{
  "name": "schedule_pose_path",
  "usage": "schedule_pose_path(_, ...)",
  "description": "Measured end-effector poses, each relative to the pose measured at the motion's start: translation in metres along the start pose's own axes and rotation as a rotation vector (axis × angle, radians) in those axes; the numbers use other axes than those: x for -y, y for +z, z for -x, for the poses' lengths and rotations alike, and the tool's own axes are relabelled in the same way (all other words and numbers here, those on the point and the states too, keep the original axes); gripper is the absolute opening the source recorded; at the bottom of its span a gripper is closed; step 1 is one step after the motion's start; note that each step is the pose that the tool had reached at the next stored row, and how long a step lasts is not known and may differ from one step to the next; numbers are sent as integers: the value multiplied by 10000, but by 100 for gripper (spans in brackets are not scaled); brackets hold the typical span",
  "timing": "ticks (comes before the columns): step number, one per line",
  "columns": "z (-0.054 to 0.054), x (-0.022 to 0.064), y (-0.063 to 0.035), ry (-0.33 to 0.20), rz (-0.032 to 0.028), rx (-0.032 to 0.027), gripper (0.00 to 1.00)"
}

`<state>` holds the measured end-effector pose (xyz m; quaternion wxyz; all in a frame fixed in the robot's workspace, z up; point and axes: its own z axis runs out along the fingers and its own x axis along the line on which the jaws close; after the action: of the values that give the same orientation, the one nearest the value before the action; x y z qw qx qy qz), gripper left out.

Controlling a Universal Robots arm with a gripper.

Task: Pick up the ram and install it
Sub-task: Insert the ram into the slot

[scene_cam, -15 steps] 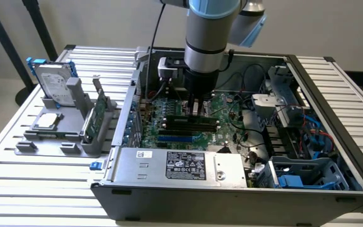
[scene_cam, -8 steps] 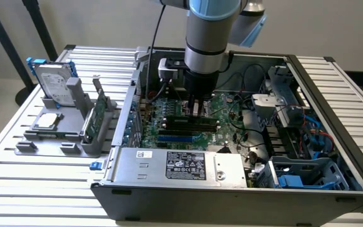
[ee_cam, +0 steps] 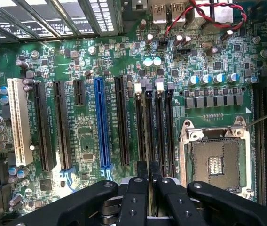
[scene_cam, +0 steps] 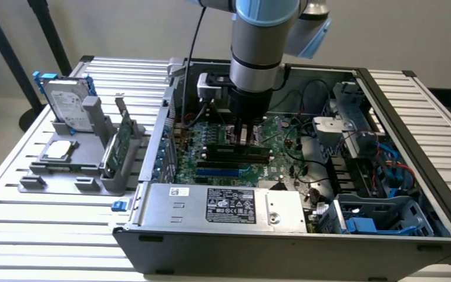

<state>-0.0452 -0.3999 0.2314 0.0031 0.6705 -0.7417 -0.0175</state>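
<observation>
My gripper (scene_cam: 245, 140) reaches down into the open computer case (scene_cam: 413, 153) over the motherboard's black memory slots (ee_cam: 169, 127). Its two black fingers (ee_cam: 140, 172) stand close together, shut on the thin ram (ee_cam: 148, 132). From the wrist, the ram is seen edge-on as a dark strip running along the second slot, between the white clips (ee_cam: 138, 87). In the exterior view the ram (scene_cam: 229, 150) is a long dark bar right under the fingertips, level with the slots. Whether it is fully seated I cannot tell.
Left of the case, a grey holder (scene_cam: 33, 182) carries a hard drive (scene_cam: 69, 103), a silver processor chip (scene_cam: 59, 150) and a taller green card (scene_cam: 120, 144). The power supply (scene_cam: 225, 205) lies in front. An open processor socket (ee_cam: 215, 160) sits beside the slots, with a blue card slot (ee_cam: 100, 122) on the other side.
</observation>
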Motion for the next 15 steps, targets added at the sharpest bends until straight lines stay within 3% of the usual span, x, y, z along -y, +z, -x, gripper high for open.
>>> schedule_pose_path(5, 0, 3, 2, 0, 4, -43, 14)
schedule_pose_path(11, 0, 3, 5, -9, 1, -150, 14)
schedule_pose_path(15, 0, 3, 9, -16, -1, -168, 14)
